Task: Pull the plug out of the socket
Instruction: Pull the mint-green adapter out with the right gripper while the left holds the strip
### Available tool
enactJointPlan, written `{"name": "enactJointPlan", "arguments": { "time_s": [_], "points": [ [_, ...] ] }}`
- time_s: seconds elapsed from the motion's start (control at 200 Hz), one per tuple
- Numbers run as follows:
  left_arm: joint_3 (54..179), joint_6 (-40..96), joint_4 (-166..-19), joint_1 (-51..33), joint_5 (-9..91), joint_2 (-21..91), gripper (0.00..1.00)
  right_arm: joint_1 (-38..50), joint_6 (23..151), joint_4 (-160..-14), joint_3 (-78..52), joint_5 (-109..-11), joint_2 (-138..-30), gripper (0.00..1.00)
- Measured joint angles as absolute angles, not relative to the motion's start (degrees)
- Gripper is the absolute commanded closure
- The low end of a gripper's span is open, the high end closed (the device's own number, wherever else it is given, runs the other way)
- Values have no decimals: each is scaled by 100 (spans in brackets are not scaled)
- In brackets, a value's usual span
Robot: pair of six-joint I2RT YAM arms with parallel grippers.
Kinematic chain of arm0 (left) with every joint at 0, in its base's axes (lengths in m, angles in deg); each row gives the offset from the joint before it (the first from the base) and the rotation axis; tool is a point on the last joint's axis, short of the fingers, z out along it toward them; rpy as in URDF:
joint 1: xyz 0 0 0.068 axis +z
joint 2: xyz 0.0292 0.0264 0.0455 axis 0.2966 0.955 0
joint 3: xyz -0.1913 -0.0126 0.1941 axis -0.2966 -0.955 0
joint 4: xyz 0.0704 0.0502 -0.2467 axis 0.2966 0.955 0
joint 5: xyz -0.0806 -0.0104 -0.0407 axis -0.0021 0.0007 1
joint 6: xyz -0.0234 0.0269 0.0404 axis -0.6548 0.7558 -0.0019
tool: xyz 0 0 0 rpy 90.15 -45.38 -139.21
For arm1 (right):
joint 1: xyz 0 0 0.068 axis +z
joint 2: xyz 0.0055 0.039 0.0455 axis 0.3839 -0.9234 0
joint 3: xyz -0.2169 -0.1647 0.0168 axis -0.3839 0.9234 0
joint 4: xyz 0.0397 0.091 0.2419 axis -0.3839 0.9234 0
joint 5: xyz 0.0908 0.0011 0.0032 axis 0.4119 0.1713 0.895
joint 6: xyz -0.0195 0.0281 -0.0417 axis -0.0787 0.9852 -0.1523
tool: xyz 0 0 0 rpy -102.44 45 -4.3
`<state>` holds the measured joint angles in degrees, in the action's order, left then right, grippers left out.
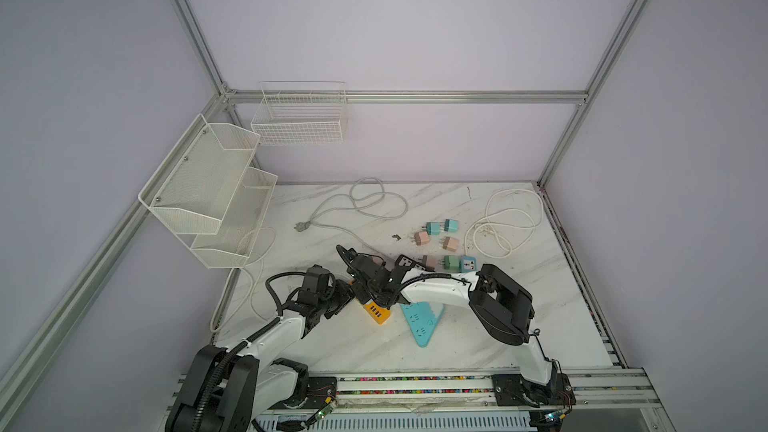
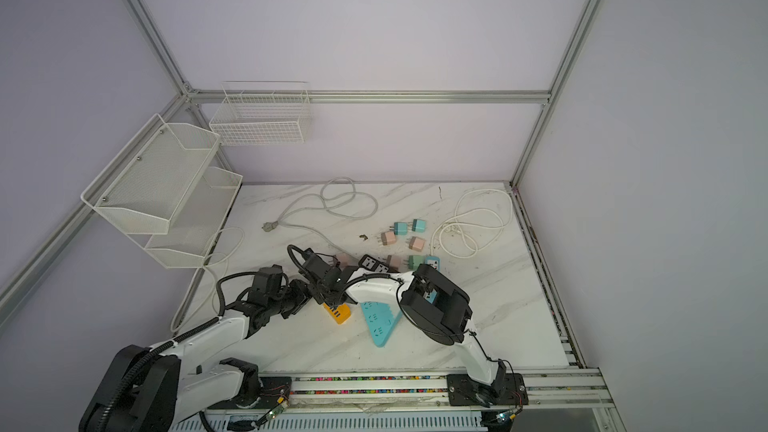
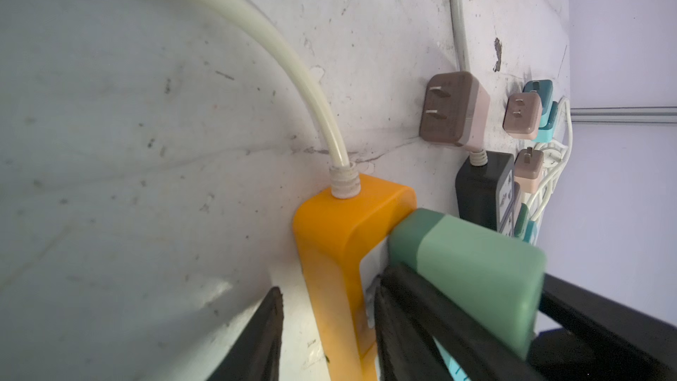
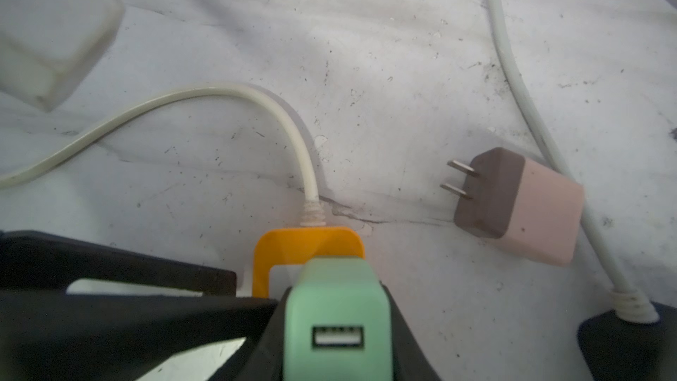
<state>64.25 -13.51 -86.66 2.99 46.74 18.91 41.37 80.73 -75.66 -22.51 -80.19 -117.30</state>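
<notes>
Prongs hidden where green plug (image 4: 335, 298) meets orange socket (image 4: 278, 247).

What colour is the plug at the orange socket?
The plug is two-tone green, clearest in left wrist view.

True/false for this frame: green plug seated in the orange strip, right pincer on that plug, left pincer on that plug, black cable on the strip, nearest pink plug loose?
1. The green plug sits in the orange power strip, with no prongs showing. True.
2. The right pincer is shut on the green plug. True.
3. The left pincer holds the green plug. False: its fingers straddle the orange power strip, with a gap showing on one side.
4. The orange power strip's cable is black. False: it is cream.
5. The pink plug nearest the orange power strip lies loose on the table, prongs bare. True.
</notes>
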Motion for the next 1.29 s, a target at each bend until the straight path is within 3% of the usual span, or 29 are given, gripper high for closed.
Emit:
{"name": "enactJointPlan", "arguments": {
  "time_s": [0.295,1.295],
  "points": [
    [6386,-1360,-8893,310,4794,2009,69,4115,8075,-7697,-2142,-7945,-11684,78],
    [6058,-1498,-9315,286,4785,1832,73,4032,8180,-7644,-2149,-7870,-11656,82]
  ]
}}
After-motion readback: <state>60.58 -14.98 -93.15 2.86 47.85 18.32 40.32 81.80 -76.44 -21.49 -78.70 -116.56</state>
